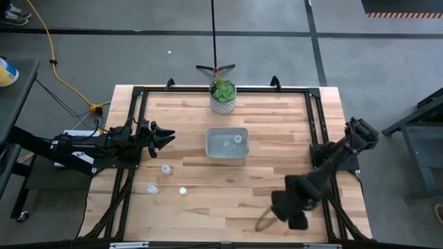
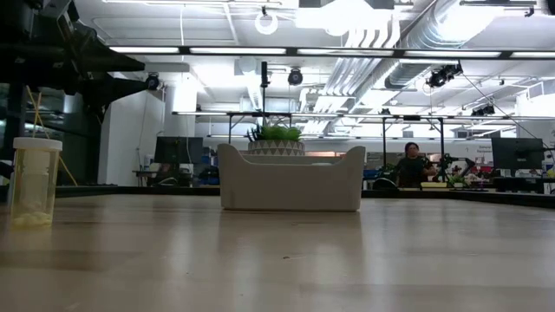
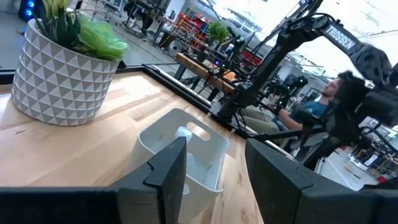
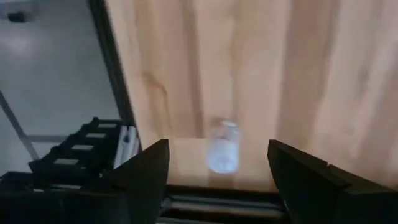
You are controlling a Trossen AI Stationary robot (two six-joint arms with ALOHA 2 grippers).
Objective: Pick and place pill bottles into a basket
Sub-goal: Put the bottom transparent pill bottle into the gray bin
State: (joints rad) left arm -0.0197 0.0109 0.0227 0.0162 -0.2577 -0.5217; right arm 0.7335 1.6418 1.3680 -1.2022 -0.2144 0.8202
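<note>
1. Right pincer is open well above a tiny pill bottle on the tabletop.
2. It looks light, smooth and tippy; pinch its middle.
3. Left pincer waits, spread, facing the basket.

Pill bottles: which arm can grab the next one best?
Probably the right. The right gripper is open, with a pill bottle lined up between its fingers. The left gripper is open too, but it points toward the basket, not at a bottle.
</note>
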